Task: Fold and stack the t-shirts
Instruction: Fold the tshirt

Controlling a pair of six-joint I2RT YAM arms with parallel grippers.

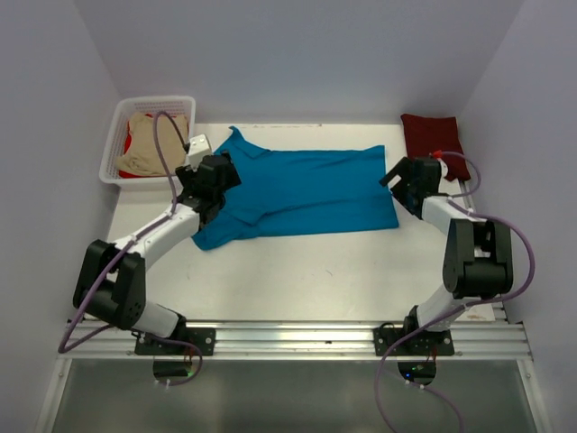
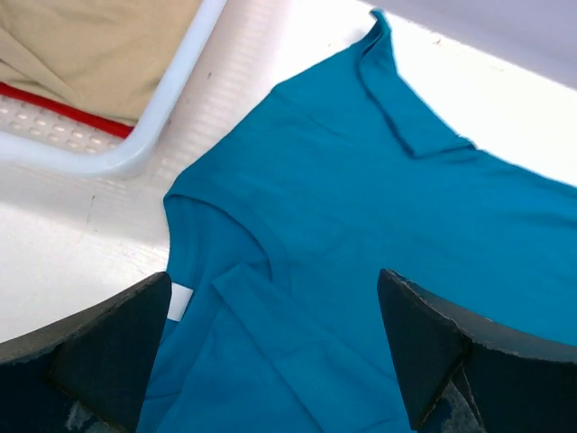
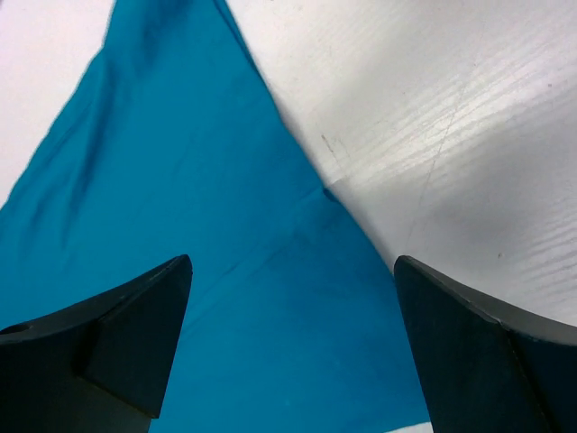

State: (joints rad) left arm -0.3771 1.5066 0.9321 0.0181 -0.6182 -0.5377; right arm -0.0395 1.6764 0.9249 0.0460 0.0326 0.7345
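Lying under left end effector: teal t-shirt

- Top external: looked down from above and behind the arm bases, faced the far edge of the table, stood far enough back to take in the whole top.
- Left wrist: hung close over the far-left corner, looked past the left gripper at the neck of the teal-blue t-shirt and the rim of the white basket.
- Right wrist: hung close by the right edge, looked down past the right gripper at a corner of the same shirt.
- Shared that shirt across all three views.
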